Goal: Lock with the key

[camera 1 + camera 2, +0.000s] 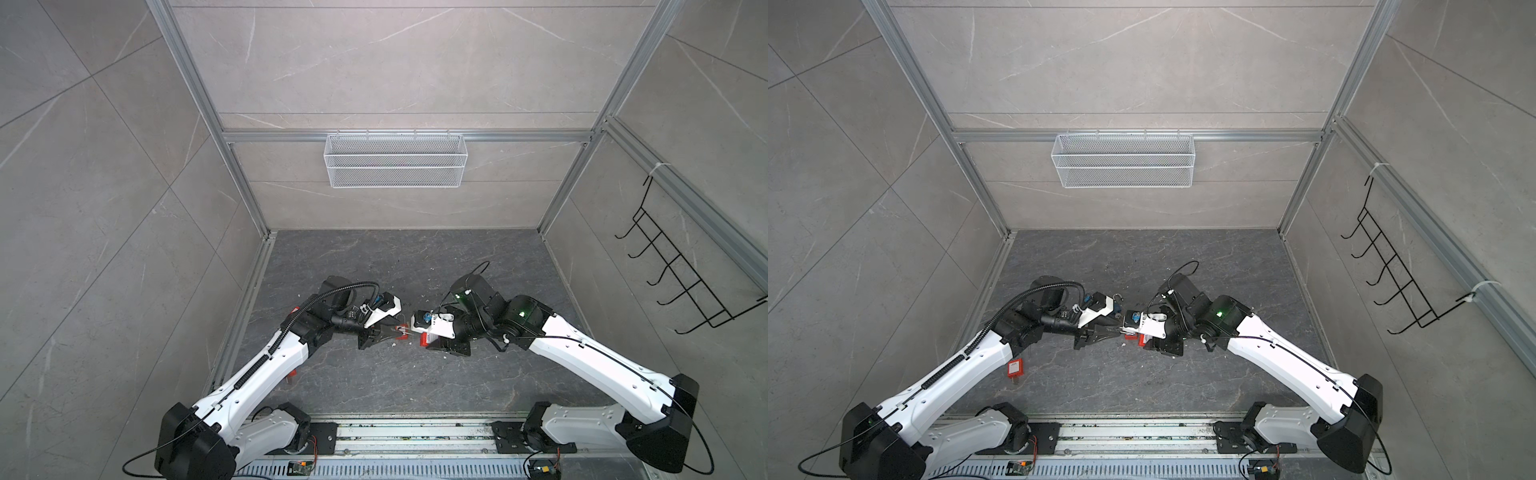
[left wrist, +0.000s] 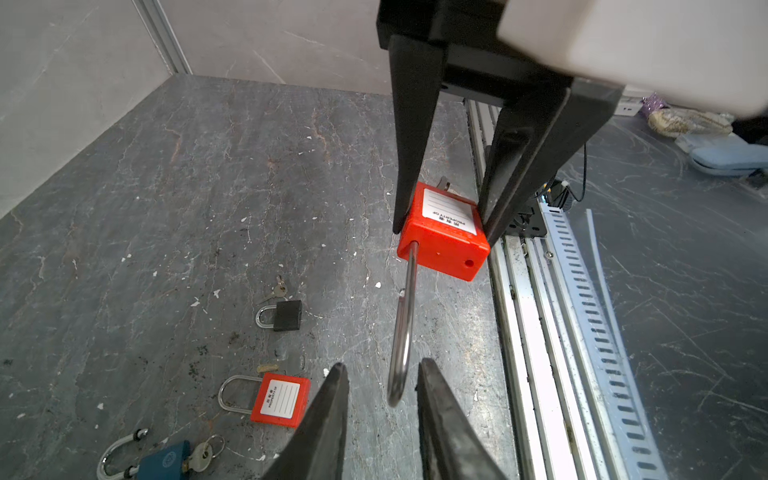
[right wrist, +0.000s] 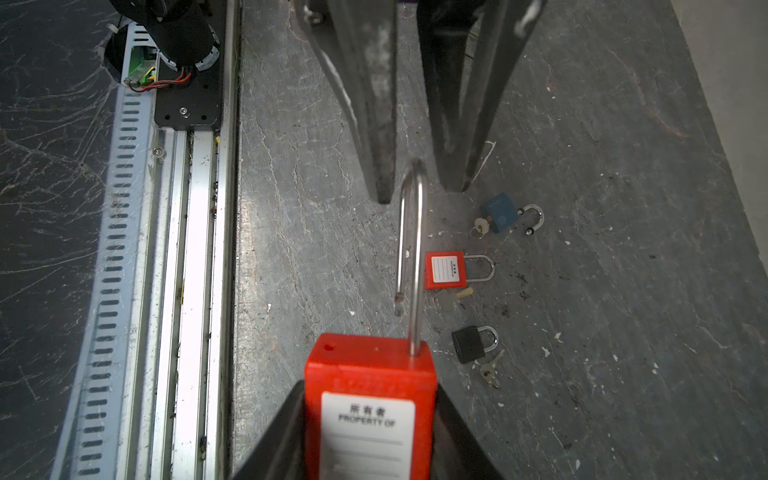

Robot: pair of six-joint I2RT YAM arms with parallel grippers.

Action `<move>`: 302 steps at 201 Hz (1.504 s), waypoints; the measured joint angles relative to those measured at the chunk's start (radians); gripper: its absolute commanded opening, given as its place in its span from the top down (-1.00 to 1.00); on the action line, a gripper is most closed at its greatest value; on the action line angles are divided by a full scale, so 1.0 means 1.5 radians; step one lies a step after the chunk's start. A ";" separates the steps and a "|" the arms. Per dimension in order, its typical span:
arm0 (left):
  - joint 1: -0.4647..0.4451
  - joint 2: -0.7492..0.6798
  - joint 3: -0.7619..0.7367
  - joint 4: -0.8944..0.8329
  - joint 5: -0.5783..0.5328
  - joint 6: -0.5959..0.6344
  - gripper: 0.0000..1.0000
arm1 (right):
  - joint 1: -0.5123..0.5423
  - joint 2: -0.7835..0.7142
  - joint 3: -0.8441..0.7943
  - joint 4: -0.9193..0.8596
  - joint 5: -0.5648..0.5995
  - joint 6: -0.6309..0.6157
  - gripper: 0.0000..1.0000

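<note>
Now the right claw grips the red padlock; its shackle, not yet closed, sits between the narrowly parted jaws of the left claw.

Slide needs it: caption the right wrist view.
Right hand holds red padlock; its open shackle reaches into the open left hand.

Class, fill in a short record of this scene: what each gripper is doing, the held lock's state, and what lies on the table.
Right gripper: shut on the body of the long-shackle red padlock
Shackle: open, free end out of the body
Left gripper: jaws apart either side of the shackle's bend, gap visible
On table: black padlock, small red padlock, blue padlock with key inserted
</note>
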State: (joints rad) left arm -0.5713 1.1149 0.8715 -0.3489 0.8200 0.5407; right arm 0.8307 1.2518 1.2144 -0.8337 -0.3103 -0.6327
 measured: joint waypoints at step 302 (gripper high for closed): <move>-0.070 -0.126 -0.088 0.074 0.001 -0.071 1.00 | 0.017 0.051 0.128 -0.190 -0.033 -0.054 0.56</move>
State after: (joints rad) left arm -0.6765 0.9257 0.7391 -0.2382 0.8215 0.4335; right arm 0.8562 1.3281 1.4063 -1.1187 -0.3595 -0.7143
